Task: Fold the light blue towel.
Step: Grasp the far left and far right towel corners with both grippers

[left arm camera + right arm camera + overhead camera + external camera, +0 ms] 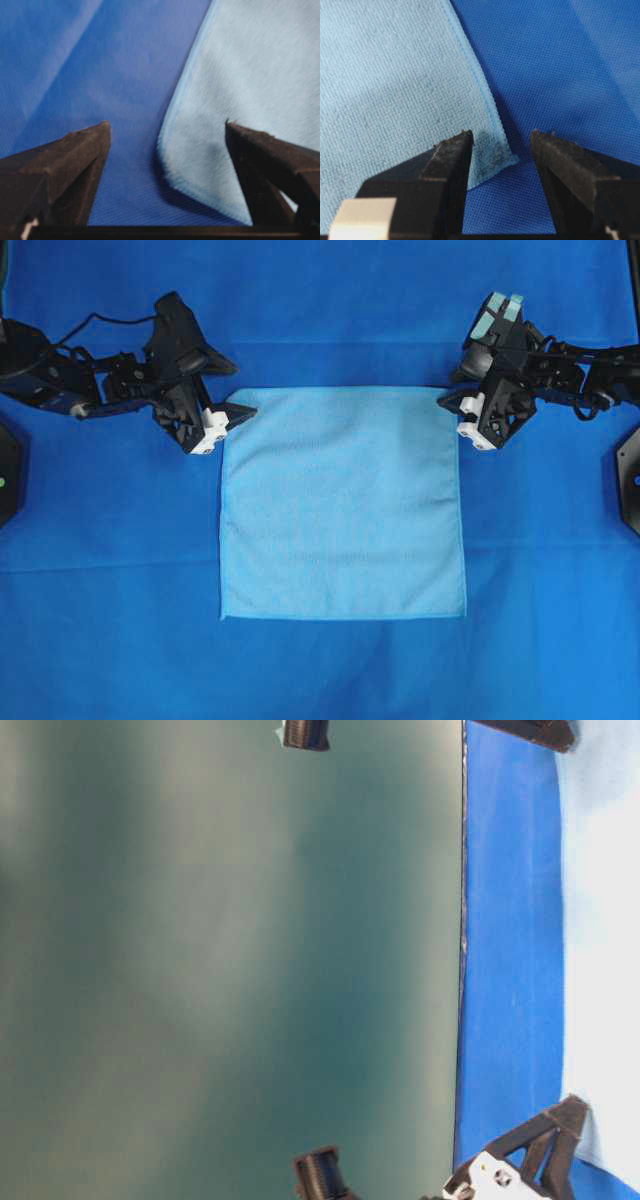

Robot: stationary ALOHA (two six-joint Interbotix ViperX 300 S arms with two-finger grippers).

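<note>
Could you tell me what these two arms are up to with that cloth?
A light blue towel lies flat and unfolded on a darker blue table cover. The left gripper and the right gripper sit at its two far corners, one each. Both are open, with a towel corner lying between the fingers, so nothing is pinched or lifted yet. They look set to grab the corners and start the fold.

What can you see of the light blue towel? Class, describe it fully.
The light blue towel is a pale, square, thin cloth with a fine woven texture and a stitched hem. It lies flat and unfolded on the darker blue covering. The open left gripper and right gripper each straddle a far corner.
</note>
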